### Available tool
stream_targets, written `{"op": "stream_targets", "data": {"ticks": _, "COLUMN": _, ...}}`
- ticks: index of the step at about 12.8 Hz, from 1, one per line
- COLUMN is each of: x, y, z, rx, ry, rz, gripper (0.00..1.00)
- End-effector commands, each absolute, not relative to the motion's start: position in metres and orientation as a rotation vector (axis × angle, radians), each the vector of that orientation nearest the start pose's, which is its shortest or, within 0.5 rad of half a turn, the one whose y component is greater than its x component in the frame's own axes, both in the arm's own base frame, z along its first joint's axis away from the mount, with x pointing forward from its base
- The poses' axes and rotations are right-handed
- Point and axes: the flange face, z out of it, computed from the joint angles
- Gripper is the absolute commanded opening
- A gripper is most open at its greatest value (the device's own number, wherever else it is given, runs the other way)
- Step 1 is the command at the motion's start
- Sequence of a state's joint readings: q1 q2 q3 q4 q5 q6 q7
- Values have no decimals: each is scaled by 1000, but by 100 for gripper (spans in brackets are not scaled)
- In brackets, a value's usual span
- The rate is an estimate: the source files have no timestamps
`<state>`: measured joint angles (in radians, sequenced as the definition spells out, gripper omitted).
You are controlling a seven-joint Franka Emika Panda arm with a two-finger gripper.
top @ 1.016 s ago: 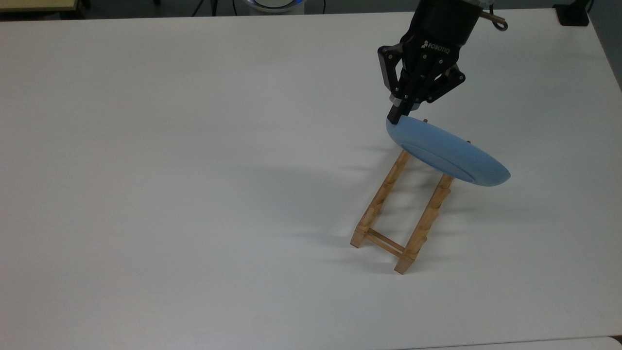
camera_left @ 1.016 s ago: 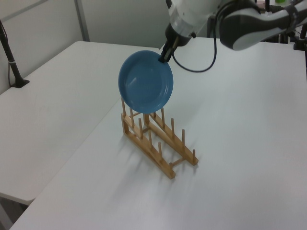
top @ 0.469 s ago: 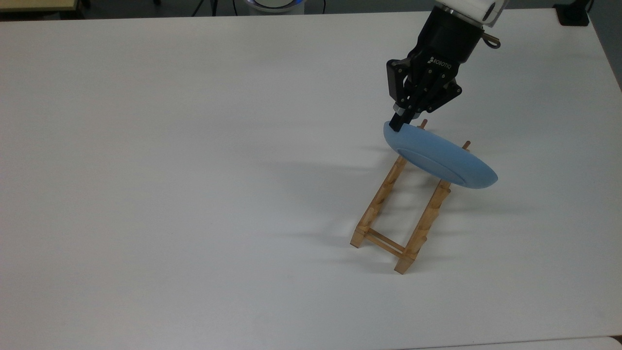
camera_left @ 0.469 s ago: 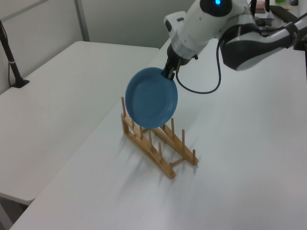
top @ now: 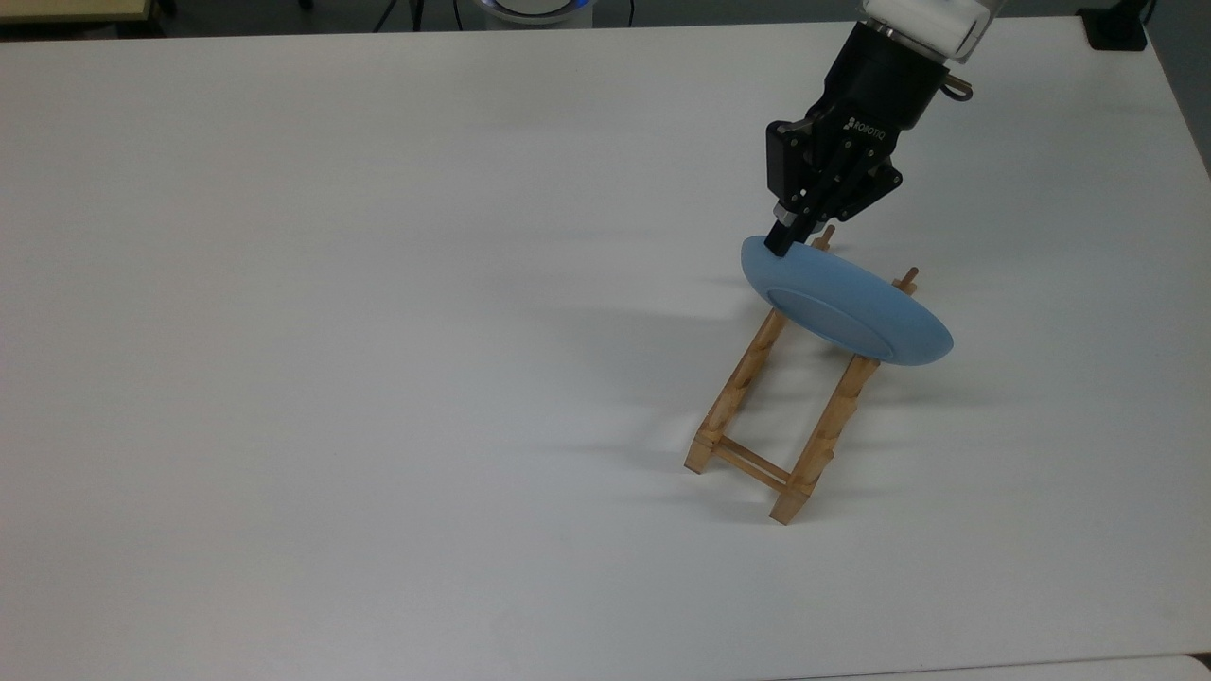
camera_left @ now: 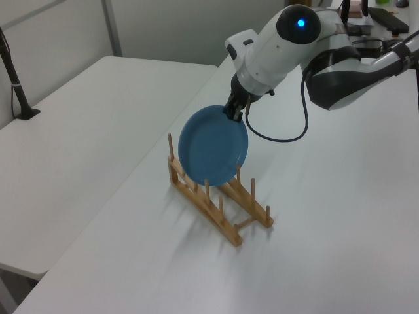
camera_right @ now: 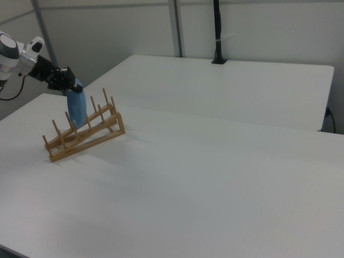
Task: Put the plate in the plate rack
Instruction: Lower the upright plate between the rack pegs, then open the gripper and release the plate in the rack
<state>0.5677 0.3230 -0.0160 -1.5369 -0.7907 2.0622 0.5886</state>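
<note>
Toward the top view's right, on the white table [top: 378,331], the plate rack [top: 790,397] lies with its two rails running from near to far, and the plate [top: 847,307] is held on edge across its far part. The gripper [top: 783,244] comes down from the far right and its jaws are closed thin on the plate's upper rim, at the top view's left end of the plate. The plate tilts, its underside with the circular base turned to the near side in the top view.

In the left view the plate [camera_left: 213,146] shows its hollow face, and its lower edge dips among the pegs of the plate rack [camera_left: 219,196]; whether it touches a rail is hard to make out. The plate covers several pegs there. The gripper [camera_left: 234,112] is a small dark shape at the rim.

In the right view the plate [camera_right: 77,109] is seen nearly edge-on between pegs of the plate rack [camera_right: 83,133], with the gripper [camera_right: 72,86] above it and the arm cut off at the right view's left edge.
</note>
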Motion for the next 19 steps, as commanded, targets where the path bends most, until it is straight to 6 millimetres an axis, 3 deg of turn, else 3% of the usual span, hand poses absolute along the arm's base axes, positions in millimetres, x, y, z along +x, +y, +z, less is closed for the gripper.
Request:
{"op": "stream_targets", "data": {"ticks": 1, "x": 594, "y": 325, "z": 507, "rx": 2489, "ry": 346, "rz": 768, "gripper": 71}}
{"op": "stream_targets", "data": {"ticks": 4, "x": 593, "y": 327, "z": 513, "rx": 2503, "ry": 297, "rz": 797, "gripper": 80}}
{"op": "stream_targets", "data": {"ticks": 6, "x": 589, "y": 333, "z": 519, "rx": 2517, "ry": 272, "rz": 822, "gripper": 93}}
{"op": "stream_targets", "data": {"ticks": 8, "x": 586, "y": 333, "z": 530, "rx": 2519, "ry": 242, "rz": 827, "gripper": 100}}
{"op": "stream_targets", "data": {"ticks": 12, "x": 579, "y": 337, "z": 548, "rx": 2555, "ry": 189, "rz": 794, "gripper": 100}}
{"op": "stream_targets", "data": {"ticks": 16, "x": 573, "y": 305, "z": 589, "rx": 2714, "ry": 95, "rz": 733, "gripper": 100}}
{"op": "stream_targets", "data": {"ticks": 19, "x": 577, "y": 253, "z": 608, "rx": 2839, "ry": 95, "rz": 574, "gripper": 100}}
